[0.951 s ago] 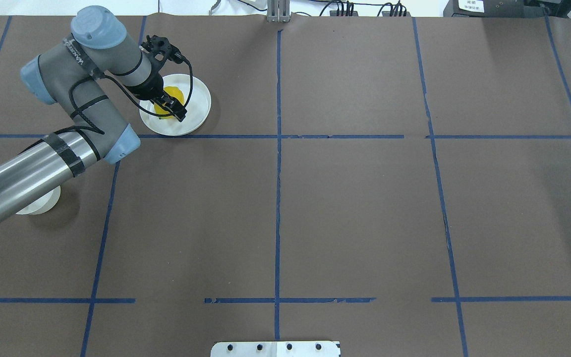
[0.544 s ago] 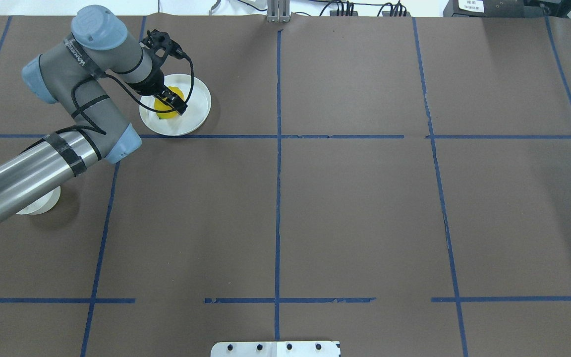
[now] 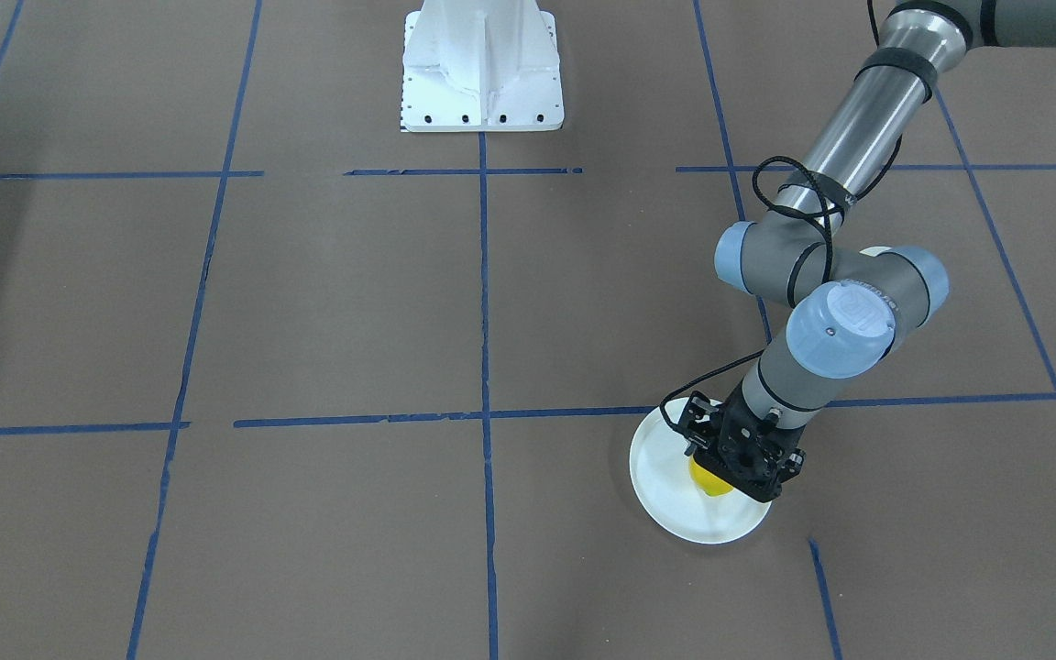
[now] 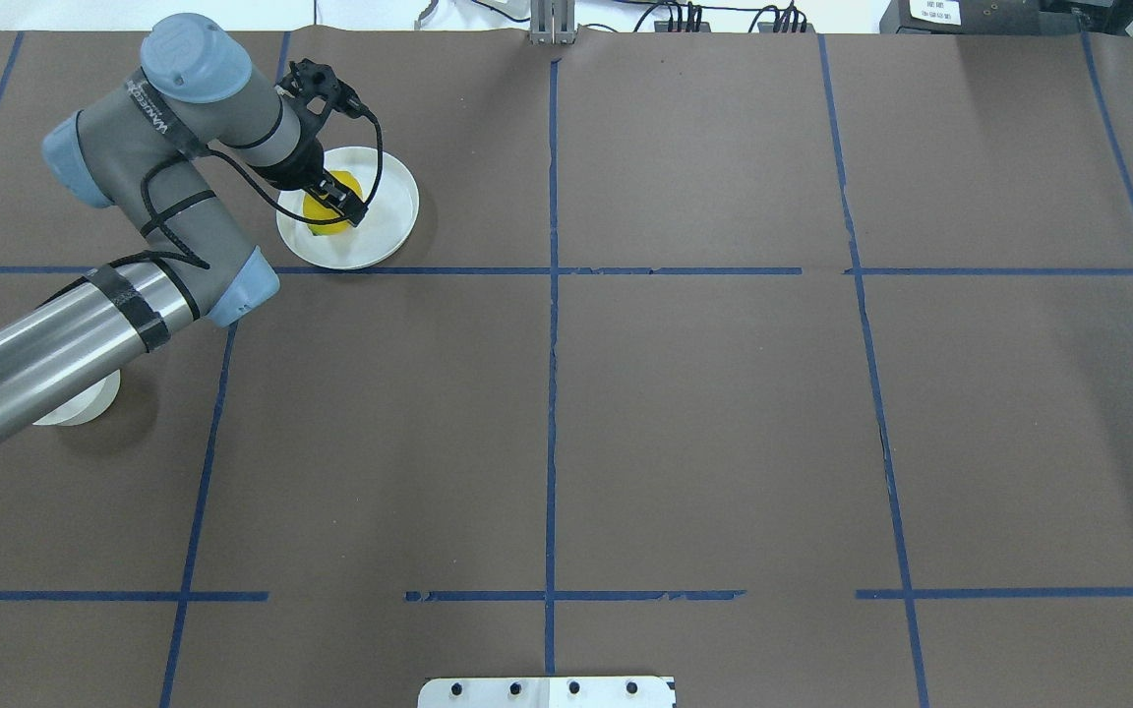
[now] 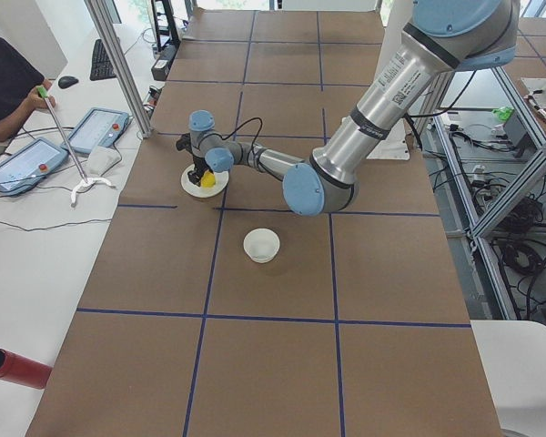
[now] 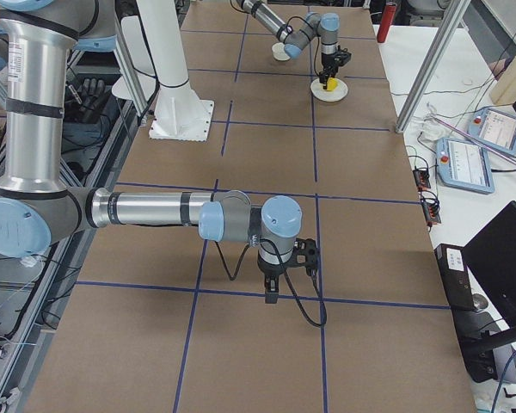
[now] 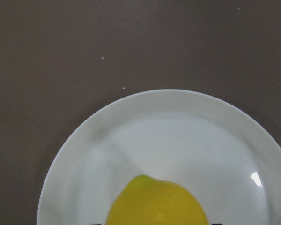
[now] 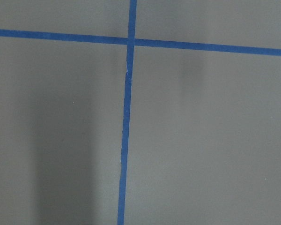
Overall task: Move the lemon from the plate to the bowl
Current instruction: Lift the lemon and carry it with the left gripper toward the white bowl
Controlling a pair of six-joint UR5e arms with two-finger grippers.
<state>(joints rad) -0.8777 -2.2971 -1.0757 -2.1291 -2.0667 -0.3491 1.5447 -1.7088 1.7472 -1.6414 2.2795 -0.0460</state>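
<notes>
The yellow lemon lies on the flat white plate at the far left of the table. My left gripper is down over it, fingers on both sides. In the left wrist view the lemon fills the bottom centre on the plate, with dark fingertips just showing on either side of it. The small white bowl stands nearer the robot, half hidden under my left arm in the overhead view. My right gripper hangs over bare table far from both; I cannot tell if it is open.
The robot's white base mount stands at the middle of the near edge. The brown table carries blue tape lines. A metal post and operators' tablets are beyond the table's far edge.
My left gripper was already down over the lemon on the plate and has held nearly still. The lemon remains on the plate.
</notes>
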